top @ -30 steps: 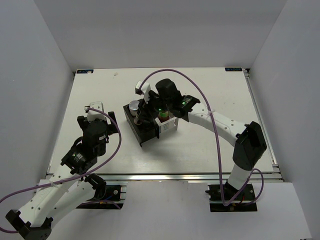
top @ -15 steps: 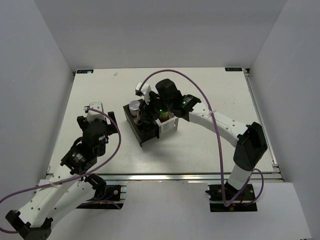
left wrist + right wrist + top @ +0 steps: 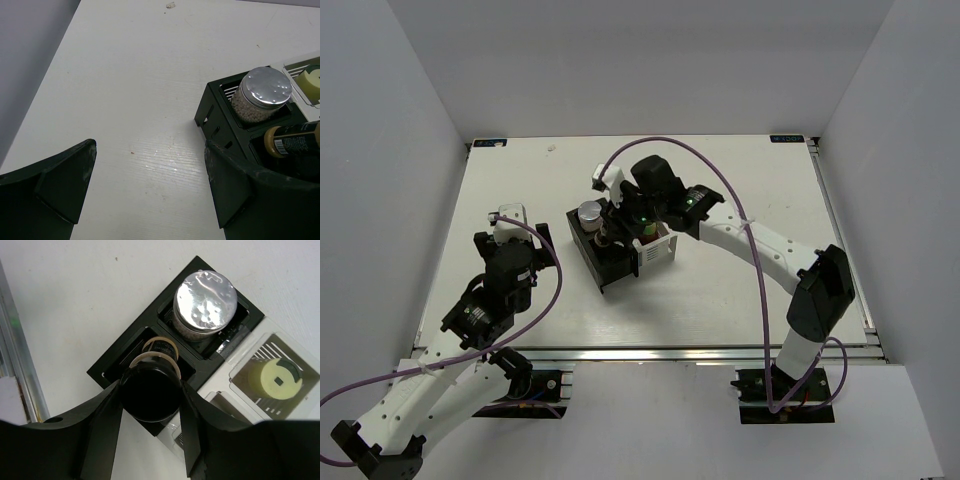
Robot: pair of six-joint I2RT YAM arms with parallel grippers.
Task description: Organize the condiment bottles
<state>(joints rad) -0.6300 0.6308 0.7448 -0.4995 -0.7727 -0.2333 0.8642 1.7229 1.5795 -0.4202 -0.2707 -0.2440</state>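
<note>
My right gripper is shut on a black-lidded spice jar and holds it over a black compartment of the rack, its lower end at the opening. The silver-lidded jar stands in the compartment beside it. The yellow-capped sauce bottle stands in the white section. From above, the right gripper hangs over the rack. My left gripper is open and empty over bare table, left of the rack. The cream bottle and the second black-lidded jar are out of view.
The white table has a metal rail along its near edge and grey walls on three sides. The right arm's purple cable arcs above the rack. A small crumb lies far back on the table.
My right gripper has shifted slightly right over the rack with the spice jar in it. The left arm has not moved.
</note>
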